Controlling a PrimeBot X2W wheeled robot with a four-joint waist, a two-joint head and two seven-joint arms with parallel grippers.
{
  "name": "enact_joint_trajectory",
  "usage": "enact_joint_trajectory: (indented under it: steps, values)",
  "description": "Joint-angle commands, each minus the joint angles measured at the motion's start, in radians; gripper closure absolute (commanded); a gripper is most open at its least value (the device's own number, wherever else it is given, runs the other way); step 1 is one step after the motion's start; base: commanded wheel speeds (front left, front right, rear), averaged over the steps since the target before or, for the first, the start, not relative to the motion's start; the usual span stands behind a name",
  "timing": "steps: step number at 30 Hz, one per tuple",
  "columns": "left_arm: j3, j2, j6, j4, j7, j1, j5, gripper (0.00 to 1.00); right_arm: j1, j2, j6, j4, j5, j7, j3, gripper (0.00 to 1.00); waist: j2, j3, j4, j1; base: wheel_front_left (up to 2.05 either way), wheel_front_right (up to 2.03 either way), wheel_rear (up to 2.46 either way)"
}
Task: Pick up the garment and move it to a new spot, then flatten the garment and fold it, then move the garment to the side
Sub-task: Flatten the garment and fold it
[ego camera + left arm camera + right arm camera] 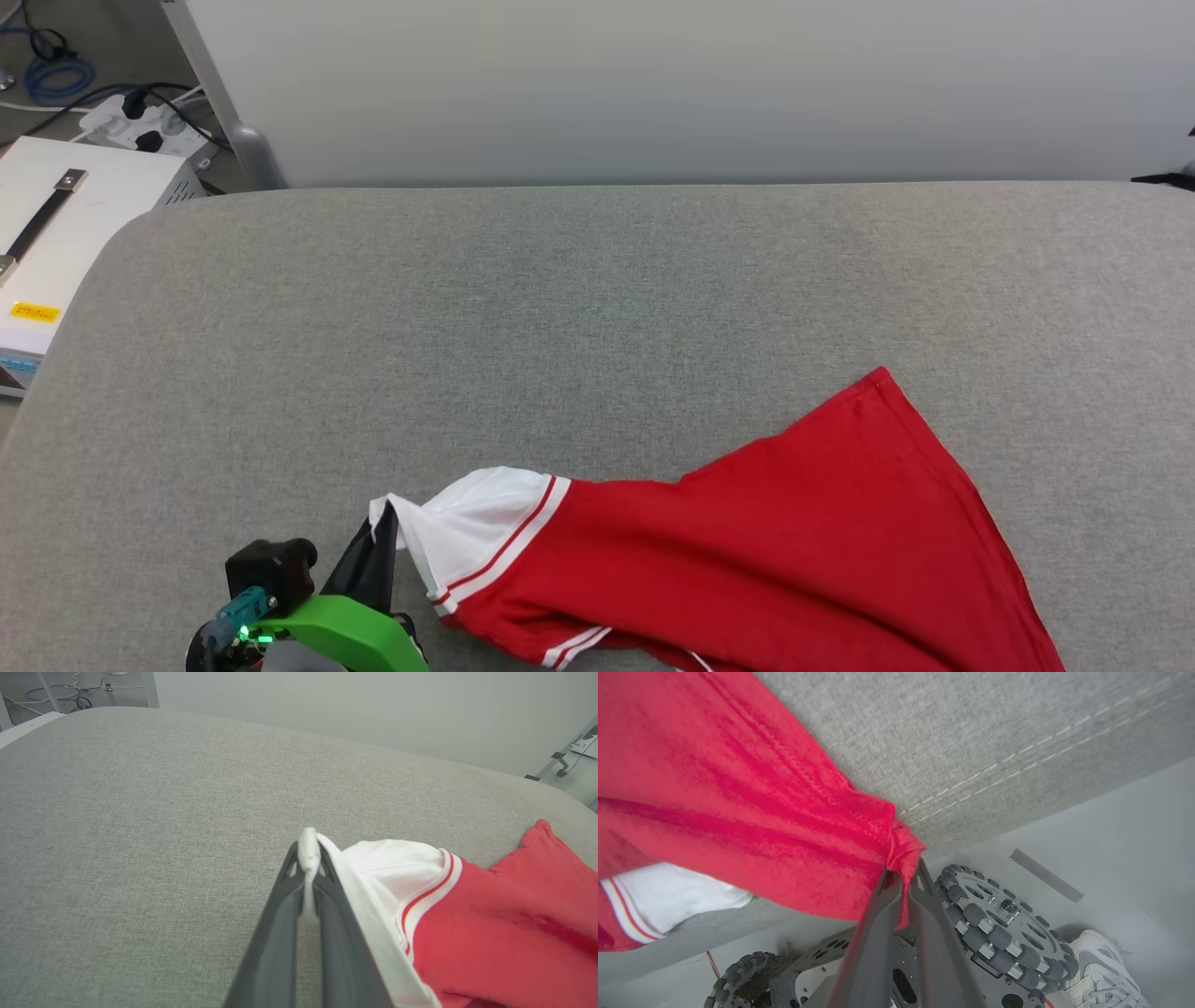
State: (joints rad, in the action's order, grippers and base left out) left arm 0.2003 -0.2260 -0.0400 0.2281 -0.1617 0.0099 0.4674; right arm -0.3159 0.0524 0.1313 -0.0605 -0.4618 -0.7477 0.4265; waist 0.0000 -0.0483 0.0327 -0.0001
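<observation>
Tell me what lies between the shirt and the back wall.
That stretch is bare: the grey cushion runs uncovered from the shirt to the wall, as the head view shows.

Nothing readable is showing; yellow sticker [35, 312] on the white equipment case [103, 201] is carrying print too small to read.

We take this for a robotics lab: a grey fabric-covered bench [597, 299] before a plain pale partition panel [691, 84], a white power strip [145, 126] with black plugs, a white metal equipment case [75, 215], and roller-studded metal robot wheels [1004, 924].
</observation>
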Motion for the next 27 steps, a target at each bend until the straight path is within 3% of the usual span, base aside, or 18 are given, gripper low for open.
enact_joint_trajectory:
  steps: [1, 4, 5, 9, 16, 19, 23, 25, 26, 27]
  values:
    - [0.002, -0.007, 0.006, 0.0, 0.001, 0.014, 0.002, 1.0, -0.004, 0.001, -0.001, 0.007, -0.006, 0.025, 0.003, 0.0, 0.0, 0.0, 0.0, 0.0001, 0.0, 0.0, 0.0]
    - [0.006, -0.005, 0.007, 0.001, 0.002, 0.012, 0.005, 1.0, 0.007, -0.002, -0.001, 0.009, -0.021, 0.123, 0.007, 0.0, 0.0, -0.003, 0.001, 0.0001, 0.0, 0.0, 0.0]
    - [0.009, -0.004, 0.007, 0.001, 0.002, 0.009, 0.006, 1.0, 0.035, -0.002, -0.001, 0.014, -0.021, 0.216, 0.026, 0.0, 0.0, -0.007, 0.002, 0.0001, 0.0, 0.0, 0.0]
    - [0.017, -0.006, 0.005, -0.002, 0.004, -0.008, 0.003, 1.0, 0.105, -0.002, -0.001, 0.038, 0.02, 0.407, 0.023, 0.0, 0.0, -0.015, -0.003, 0.0001, 0.0, 0.0, 0.0]
    - [0.026, -0.007, -0.002, -0.007, -0.002, -0.06, -0.002, 1.0, 0.249, 0.05, -0.001, -0.003, 0.067, 0.587, -0.102, 0.0, 0.0, -0.051, -0.017, 0.0001, 0.0, 0.0, 0.0]
    - [0.032, -0.004, 0.0, -0.01, -0.008, -0.083, -0.007, 1.0, 0.339, 0.097, -0.001, -0.057, 0.053, 0.583, -0.183, 0.0, 0.0, -0.078, -0.021, 0.0001, 0.0, 0.0, 0.0]
    - [0.048, 0.006, -0.002, -0.022, -0.015, -0.114, -0.018, 1.0, 0.474, 0.185, -0.001, -0.136, -0.001, 0.478, -0.29, 0.0, 0.0, -0.123, -0.038, 0.0001, 0.0, 0.0, 0.0]
    - [0.06, 0.012, -0.005, -0.029, -0.018, -0.135, -0.025, 1.0, 0.54, 0.244, -0.001, -0.169, -0.029, 0.401, -0.352, 0.0, 0.0, -0.146, -0.053, 0.0001, 0.0, 0.0, 0.0]
    - [0.076, 0.019, -0.008, -0.037, -0.022, -0.161, -0.034, 1.0, 0.631, 0.316, -0.001, -0.21, -0.066, 0.269, -0.442, 0.0, 0.0, -0.176, -0.073, 0.0001, 0.0, 0.0, 0.0]
    - [0.078, 0.021, -0.009, -0.041, -0.024, -0.167, -0.036, 1.0, 0.656, 0.331, -0.001, -0.218, -0.076, 0.233, -0.466, 0.0, 0.0, -0.186, -0.079, 0.0001, 0.0, 0.0, 0.0]
